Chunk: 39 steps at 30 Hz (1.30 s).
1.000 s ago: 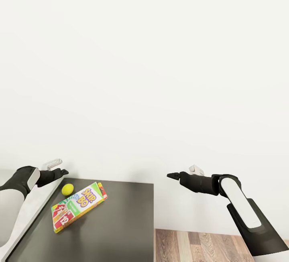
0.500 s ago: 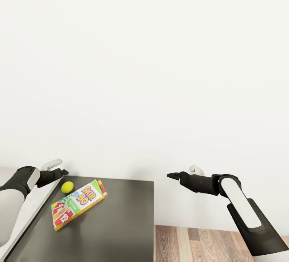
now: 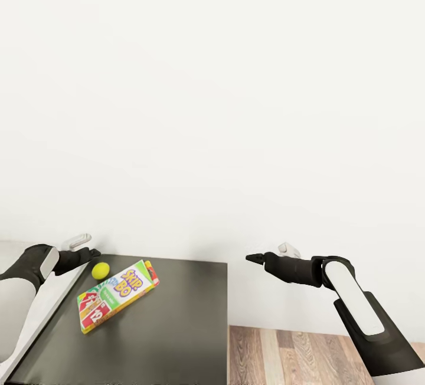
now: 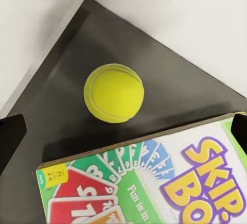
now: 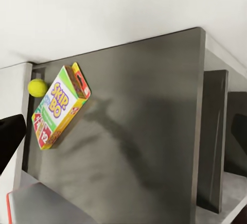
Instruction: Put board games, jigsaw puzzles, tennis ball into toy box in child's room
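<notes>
A green and white Skip-Bo board game (image 3: 115, 296) lies flat on a dark grey surface (image 3: 177, 326). The tennis ball (image 3: 100, 270) rests just beyond the box's far left corner. My left gripper (image 3: 93, 252) hovers open right beside the ball, a little above it. In the left wrist view the ball (image 4: 113, 92) and the box (image 4: 154, 183) lie between its spread fingertips (image 4: 10, 141). My right gripper (image 3: 251, 257) hangs open in the air off the surface's right side, holding nothing. The right wrist view looks down on the box (image 5: 56, 108) and ball (image 5: 37, 87).
A pale grey strip (image 3: 53, 308) borders the dark surface on the left. A white wall (image 3: 212, 108) stands close behind. Wood-plank floor (image 3: 295, 361) lies beyond the surface's right edge. Dark shelf-like panels (image 5: 213, 131) show beside it in the right wrist view.
The surface, box and ball sit slightly higher in the picture, so the camera has shifted a little. Both arms hold the same pose.
</notes>
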### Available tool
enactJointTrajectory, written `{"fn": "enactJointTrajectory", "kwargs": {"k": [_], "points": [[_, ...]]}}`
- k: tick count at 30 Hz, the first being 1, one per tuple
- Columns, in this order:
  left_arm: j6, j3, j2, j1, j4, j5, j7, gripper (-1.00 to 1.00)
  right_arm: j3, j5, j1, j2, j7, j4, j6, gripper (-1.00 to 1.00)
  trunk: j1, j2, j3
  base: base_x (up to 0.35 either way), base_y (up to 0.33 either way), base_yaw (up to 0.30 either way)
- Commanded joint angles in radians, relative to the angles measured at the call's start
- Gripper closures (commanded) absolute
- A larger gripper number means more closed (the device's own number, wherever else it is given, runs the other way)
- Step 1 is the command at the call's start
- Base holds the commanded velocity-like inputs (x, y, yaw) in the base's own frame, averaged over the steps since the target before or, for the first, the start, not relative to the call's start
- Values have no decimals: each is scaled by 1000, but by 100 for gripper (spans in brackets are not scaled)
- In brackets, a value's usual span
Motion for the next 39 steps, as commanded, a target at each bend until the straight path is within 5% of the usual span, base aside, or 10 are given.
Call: {"fn": "enactJointTrajectory", "kwargs": {"k": [1, 8, 17, 29, 39], "points": [[6, 6, 0, -1, -1, 0, -2, -100, 1, -10, -1, -1, -10, -1, 1, -100, 1, -2, -4, 0, 0, 65], [8, 10, 1, -1, -1, 1, -2, -100, 1, -11, -1, -1, -10, -1, 1, -100, 1, -2, -15, 0, 0, 66], [10, 89, 0, -1, -1, 0, -3, -100, 1, -11, -1, 0, -10, -1, 1, -100, 1, -2, -30, 0, 0, 67], [18, 94, -6, -1, -1, 0, -4, -100, 1, -11, -1, 0, -10, 0, 0, -100, 1, -2, -49, 0, 0, 68], [34, 88, -58, -1, -1, -11, -3, -100, 1, -11, -1, -1, -10, 1, -1, -100, 1, -2, -65, 0, 0, 68]]}}
